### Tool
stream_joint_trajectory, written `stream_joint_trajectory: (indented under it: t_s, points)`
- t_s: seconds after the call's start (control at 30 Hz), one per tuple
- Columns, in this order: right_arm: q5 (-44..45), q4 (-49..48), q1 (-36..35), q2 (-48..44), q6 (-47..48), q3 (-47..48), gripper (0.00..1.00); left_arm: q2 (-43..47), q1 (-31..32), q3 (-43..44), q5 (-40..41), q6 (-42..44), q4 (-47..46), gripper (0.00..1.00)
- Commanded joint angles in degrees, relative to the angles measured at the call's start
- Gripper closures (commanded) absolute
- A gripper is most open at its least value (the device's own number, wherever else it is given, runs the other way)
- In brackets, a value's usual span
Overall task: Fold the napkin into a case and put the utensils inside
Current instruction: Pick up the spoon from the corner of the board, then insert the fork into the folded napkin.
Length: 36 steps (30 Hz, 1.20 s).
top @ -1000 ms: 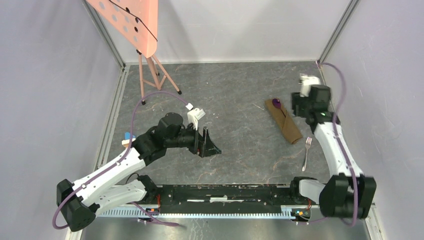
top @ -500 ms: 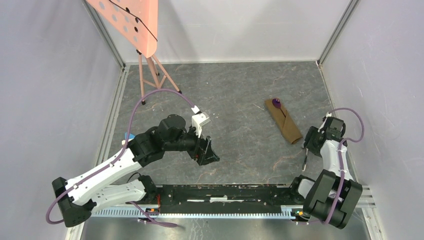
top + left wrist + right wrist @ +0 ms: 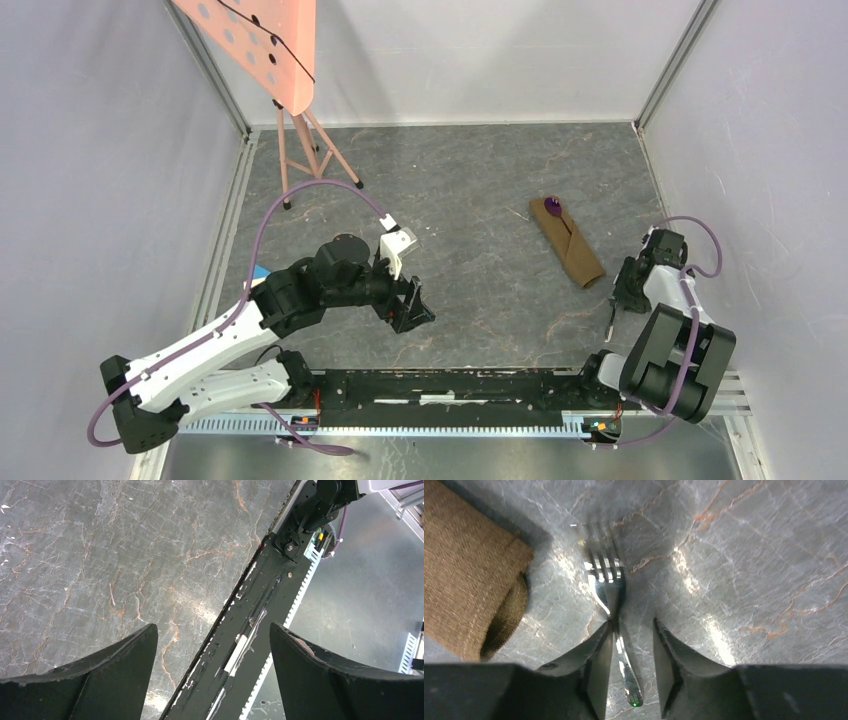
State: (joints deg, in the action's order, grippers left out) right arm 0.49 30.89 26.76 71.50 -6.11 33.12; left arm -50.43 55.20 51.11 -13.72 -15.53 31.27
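Right hand (image 3: 629,672) is down low at the right side of the desk (image 3: 470,180), its opening narrow. Its fingers (image 3: 596,665) straddle the handle of the silvery fork (image 3: 608,582). The finger on the cloth side sits right against the metal, and there is a wide gap on the other side, so the handle is bracketed, not pinched. The fork lies flat on the desk, tines pointing away from the wrist and just beside the near end of the case (image 3: 568,245).

The case is a long tan-brown pouch lying on a diagonal across the right half of the desk. The purple-handled utensil (image 3: 551,208) pokes out of its far end.

Over on the other side, the left hand (image 3: 210,680) hangs above the near-middle of the desk, spread wide with nothing in it. Between its fingers the wrist view shows only marbled desk and the black rail (image 3: 250,630) along the near edge.
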Motion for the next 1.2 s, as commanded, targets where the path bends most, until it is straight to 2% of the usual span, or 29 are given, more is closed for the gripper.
stream_joint_trajectory:
  t_s: [0.0, 0.2, 0.27, 0.47, 0.63, 0.87, 0.97, 1.17]
  points:
    - [-1.1, -3.89, 0.23, 4.89, 1.45, -1.47, 0.67, 0.3, 0.28, 0.3, 1.32, 3.48, -0.04, 0.12]
    - [-3.13, -3.2, 0.22, 2.66, 3.05, 1.95, 0.92, -0.66, 0.22, 0.13, 1.65, 3.23, 0.11, 0.12]
    - [-1.38, -3.36, 0.22, 0.61, 5.15, 4.23, 1.0, -0.89, 0.06, 0.14, 1.63, 3.14, 0.1, 0.12]
    - [-0.84, -7.07, 0.13, -4.91, 8.7, 9.34, 1.0, -2.14, -1.58, -0.29, -0.04, 2.11, -0.69, 0.12]
    - [-3.15, -8.2, -3.21, -4.57, 11.1, 15.58, 1.0, -3.1, -5.03, -1.19, -4.37, 0.38, -2.78, 0.12]
    - [-7.44, -11.09, -13.09, 0.48, 14.79, 25.48, 1.0, -5.57, -11.29, 0.54, -10.2, -0.1, -4.25, 0.12]
    - [-9.93, -10.63, -18.78, 5.4, 14.81, 31.17, 1.0, -6.79, -13.8, 0.51, -12.96, -0.87, -5.69, 0.12]
    - [-14.35, -11.83, -26.38, 14.81, 18.22, 36.22, 1.0, -7.26, -19.72, -2.13, -17.49, -1.69, -8.29, 0.12]
